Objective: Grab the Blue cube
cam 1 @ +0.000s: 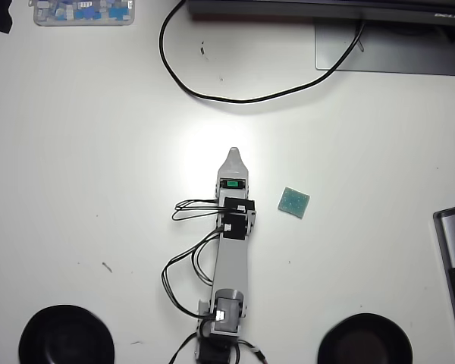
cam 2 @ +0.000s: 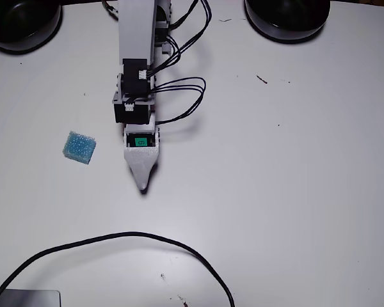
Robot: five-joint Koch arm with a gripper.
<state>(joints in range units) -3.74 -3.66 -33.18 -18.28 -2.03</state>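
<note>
A white Koch arm stretches flat across the white worktop [cam 1: 98,189], its fingers [cam 1: 233,155] tapering to a single pale tip, so whether they are parted or closed cannot be told. The blue cube [cam 1: 293,202] lies on the worktop just right of the wrist in the overhead view, apart from the fingers. A black cable [cam 1: 212,95] curves beyond; two black bowls [cam 1: 66,336] flank the base. "DELL" is legible on the monitor's edge

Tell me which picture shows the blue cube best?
The fixed view: the blue cube looks bright blue and bumpy there. In the overhead view it looks smaller and paler, more greenish.
</note>
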